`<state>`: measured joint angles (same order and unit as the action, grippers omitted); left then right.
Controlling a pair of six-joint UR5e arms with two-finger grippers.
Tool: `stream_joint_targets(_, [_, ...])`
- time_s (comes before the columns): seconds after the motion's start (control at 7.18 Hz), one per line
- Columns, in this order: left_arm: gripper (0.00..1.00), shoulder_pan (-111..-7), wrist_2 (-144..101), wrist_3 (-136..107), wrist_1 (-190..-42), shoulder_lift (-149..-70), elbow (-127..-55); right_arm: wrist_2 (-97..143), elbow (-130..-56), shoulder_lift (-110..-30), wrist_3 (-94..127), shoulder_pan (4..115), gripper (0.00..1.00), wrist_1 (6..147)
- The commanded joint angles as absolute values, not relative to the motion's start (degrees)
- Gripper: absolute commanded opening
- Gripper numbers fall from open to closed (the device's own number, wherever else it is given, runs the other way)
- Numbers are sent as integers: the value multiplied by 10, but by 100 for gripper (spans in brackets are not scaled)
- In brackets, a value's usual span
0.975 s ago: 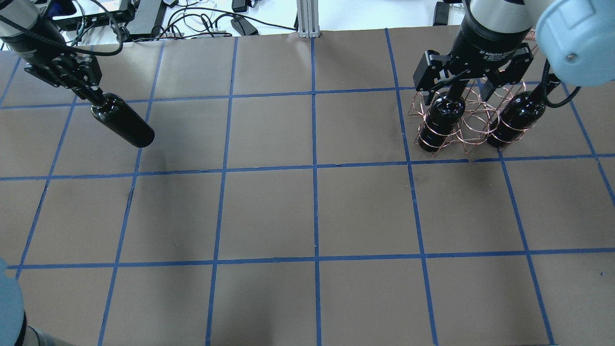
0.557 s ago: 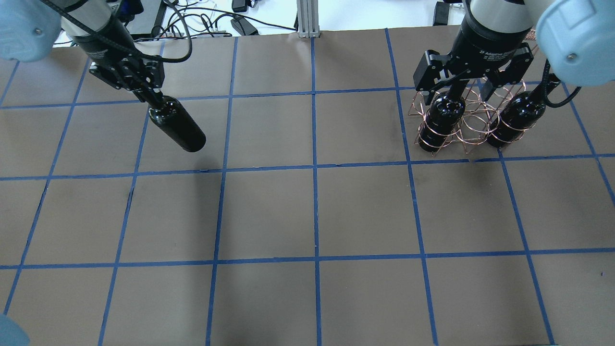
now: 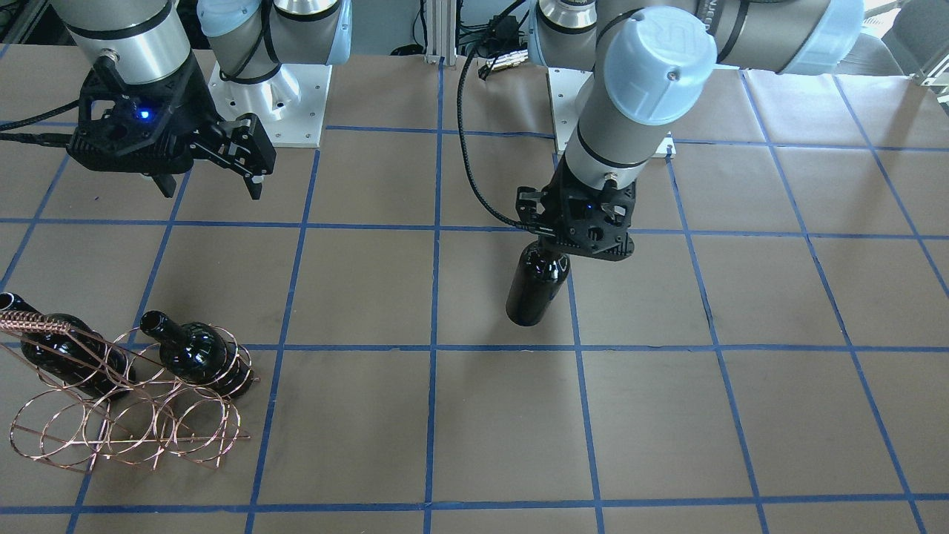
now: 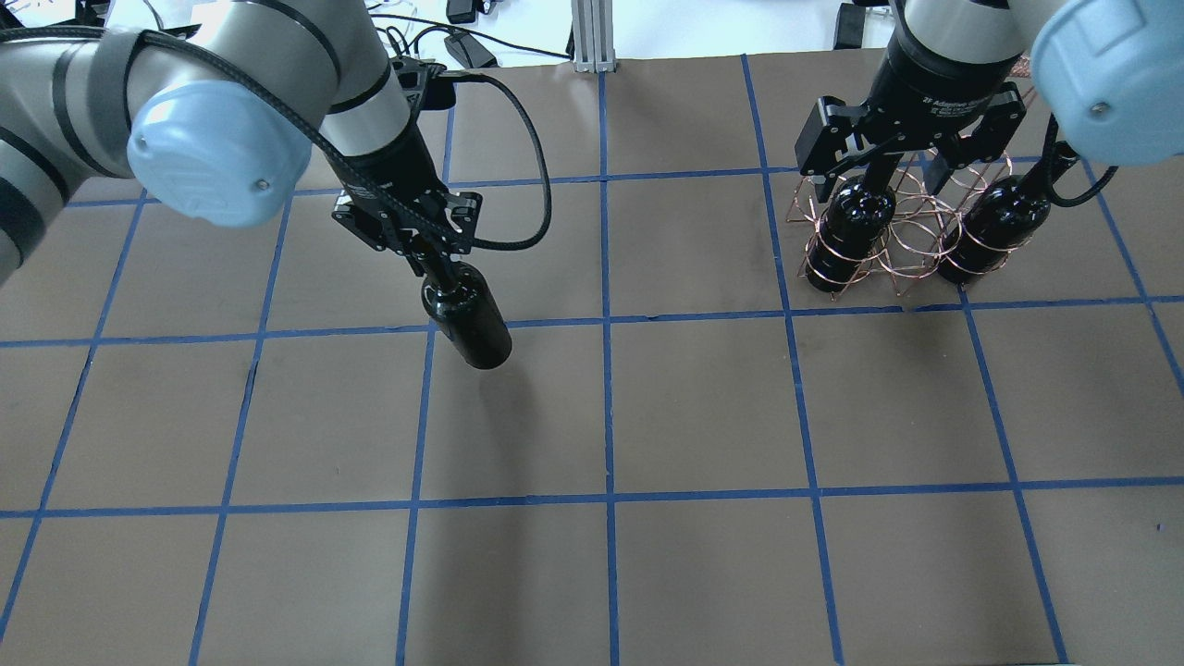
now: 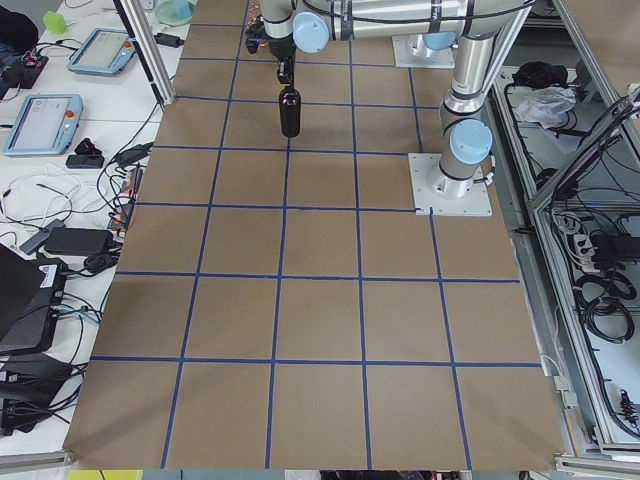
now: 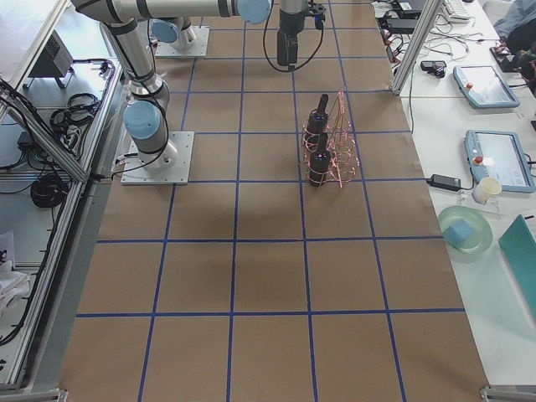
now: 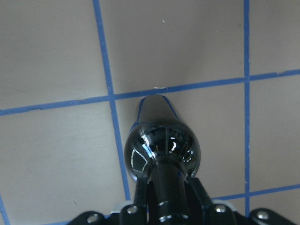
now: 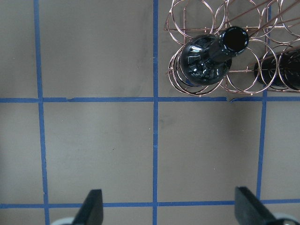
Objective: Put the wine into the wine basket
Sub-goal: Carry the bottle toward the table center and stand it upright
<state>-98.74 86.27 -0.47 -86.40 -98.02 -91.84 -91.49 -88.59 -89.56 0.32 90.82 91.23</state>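
Note:
My left gripper (image 4: 427, 262) is shut on the neck of a glossy black wine bottle (image 4: 467, 319), which hangs base down over the table left of centre. The front view has the same wine bottle (image 3: 535, 285) under the left gripper (image 3: 552, 252). In the left wrist view the wine bottle (image 7: 161, 145) fills the middle. The copper wire wine basket (image 4: 902, 236) stands at the far right with two bottles (image 4: 856, 227) (image 4: 994, 227) in its hoops. My right gripper (image 4: 902, 171) hovers open above the wine basket (image 3: 126, 423); the right wrist view has a bottle (image 8: 208, 58) standing in it.
Brown table with a blue tape grid (image 4: 606, 324). Cables and power bricks (image 4: 370, 37) lie beyond the far edge, beside an aluminium post (image 4: 592, 37). The arm bases (image 3: 274, 104) stand at the robot's side. Tablets (image 5: 40, 120) rest on a side bench.
The left arm has carried the bottle to the right and nearer, from the far left corner toward the middle. The right arm has stayed over the basket.

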Motion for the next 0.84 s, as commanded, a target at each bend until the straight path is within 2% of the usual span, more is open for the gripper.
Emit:
stream_joint_targets(0.0, [0, -1015, 826, -11, -867, -955, -962, -915, -886, -896, 3, 908, 99, 912])
stream_joint_targets(0.7, [0, -1016, 831, -5, -874, -932, -997, -915, -886, -896, 4, 909, 99, 914])
